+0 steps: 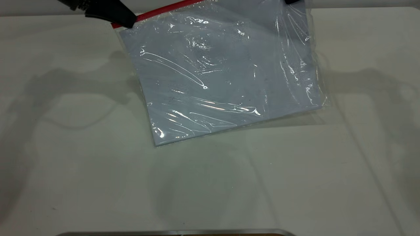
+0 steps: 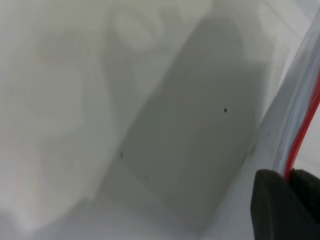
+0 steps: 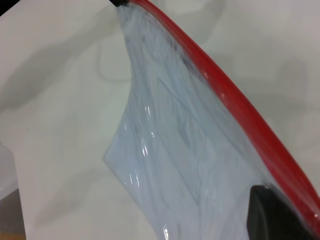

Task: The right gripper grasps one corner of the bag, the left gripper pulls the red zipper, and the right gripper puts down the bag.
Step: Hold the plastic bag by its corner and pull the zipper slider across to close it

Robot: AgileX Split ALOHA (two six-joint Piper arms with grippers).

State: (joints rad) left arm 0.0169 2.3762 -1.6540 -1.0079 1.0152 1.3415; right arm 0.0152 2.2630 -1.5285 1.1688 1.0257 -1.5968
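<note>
Exterior view: the bag [image 1: 223, 75] is held lifted at the far side of the surface [image 1: 65, 164], its red zipper [image 1: 160, 11] along the upper far edge, the paper-filled body hanging down toward the near side. The left hand [image 1: 126, 20] is clamped on the zipper at its left end; in the left wrist view the zipper [image 2: 305, 125] runs straight between the dark fingertips [image 2: 272, 200]. The right hand [image 1: 293, 1] is barely seen at the top edge, at the bag's far right corner; in the right wrist view a black finger [image 3: 270, 212] lies against the bag [image 3: 190, 150] just under the zipper [image 3: 240, 100], so it is judged clamped on that corner. The zipper's long axis runs left to right, rising slightly toward the right. Both hands sit at opposite ends of that line, so the zip is judged fully pulled, and setting the bag down falls to the right hand.
</note>
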